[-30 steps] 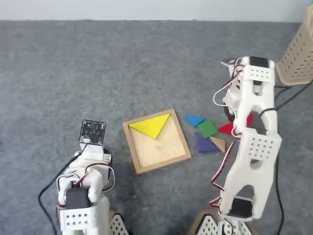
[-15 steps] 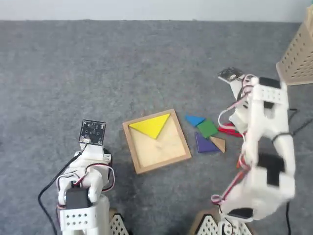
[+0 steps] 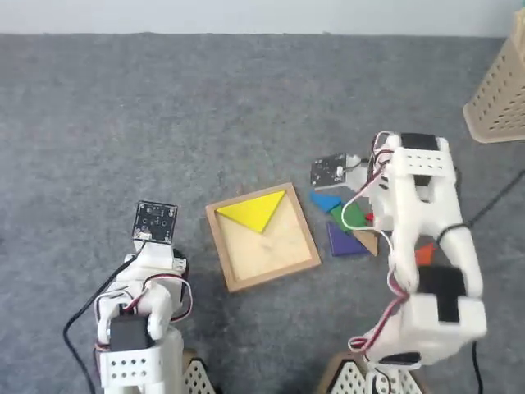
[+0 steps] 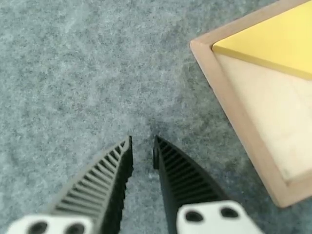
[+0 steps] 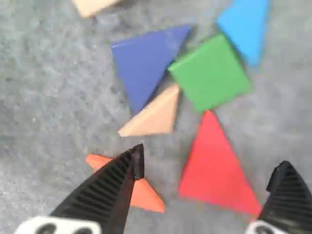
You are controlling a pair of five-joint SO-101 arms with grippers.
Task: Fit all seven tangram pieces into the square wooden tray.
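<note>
The square wooden tray (image 3: 275, 274) lies slightly askew on the grey carpet (image 3: 164, 115), between the two arms. The yellow triangle (image 3: 253, 209) sits inside it, its long edge along the far rim and its apex pointing at the middle. The rest of the pale floor shows right up to the raised rim. In the left wrist view one tray corner and a run of rim lie near the left gripper (image 4: 142, 141). Its fingers are drawn almost together, with a thin slit between them and nothing held, over carpet just off that corner.

The other six pieces lie loose on the right arm's (image 3: 422, 213) side of the tray. The blue triangle (image 3: 326, 201) is near the tray's far corner, with the green square (image 3: 354, 218) just beside it. The dark blue triangle (image 3: 343, 240) lies close to the tray's side rim. In the right wrist view the green square's corner meets the dark blue triangle's edge, and the tan triangle (image 5: 153, 117) tucks against both. The red triangle (image 5: 214, 170) touches the square with its apex. The right gripper (image 5: 212, 156) has its fingers spread wide, with the red triangle between them. One finger overlaps the orange piece (image 5: 148, 197), which lies just apart from the tan one.

Beyond the tray a broad stretch of carpet runs to a pale wall (image 3: 262, 15), and a perforated beige box (image 3: 496, 98) stands at the far edge on the right arm's side
</note>
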